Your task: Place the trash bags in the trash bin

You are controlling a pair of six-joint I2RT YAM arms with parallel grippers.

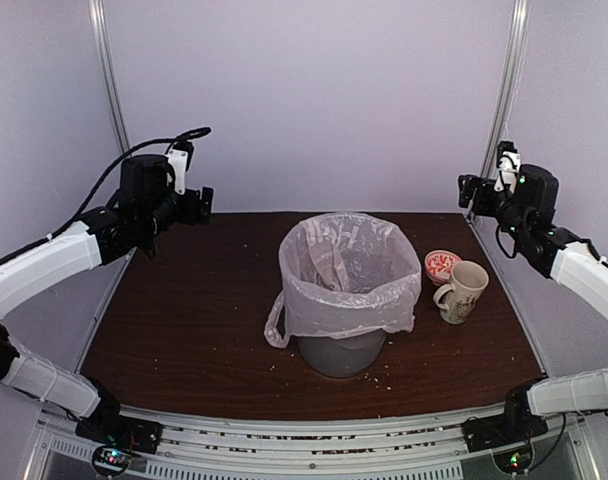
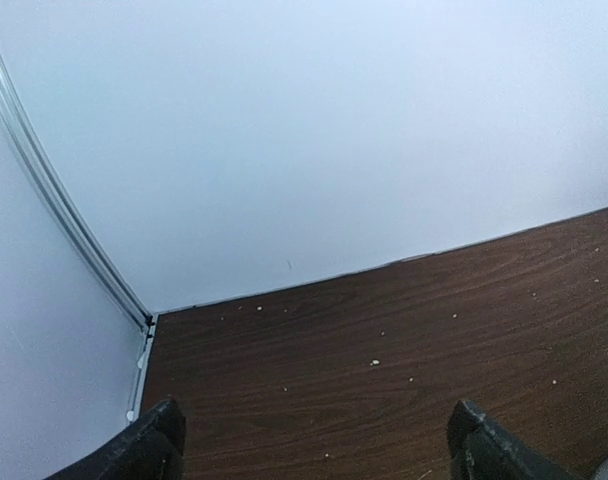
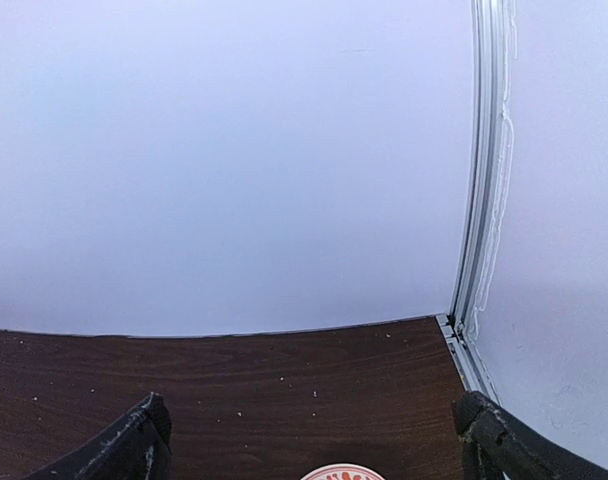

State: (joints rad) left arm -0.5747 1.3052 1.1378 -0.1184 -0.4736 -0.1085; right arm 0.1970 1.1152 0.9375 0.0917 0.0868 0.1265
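The left hand (image 1: 201, 205) hangs raised at ten o'clock, fingers spread wide, empty. Only the top view shows the one trash bag (image 1: 346, 270), lining the one trash bin (image 1: 341, 352) at the centre of the bench (image 1: 184, 320). One mug (image 1: 463, 292) stands at three o'clock. The right hand (image 1: 468, 190), at two o'clock, gapes empty.

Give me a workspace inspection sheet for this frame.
Surface: dark wood table, scattered crumbs.
Job's things: trash bag lines the trash bin, with its mouth folded down over the outside and a loop handle hanging at the left. The bin is upright, mid-table.
Clutter: mug and small red-patterned bowl, just right of the bin.
Grippers: left gripper and right gripper both open, empty, raised near the far corners.
Cables: black cable loops above the left arm's wrist.
Surroundings: white walls, metal frame posts.
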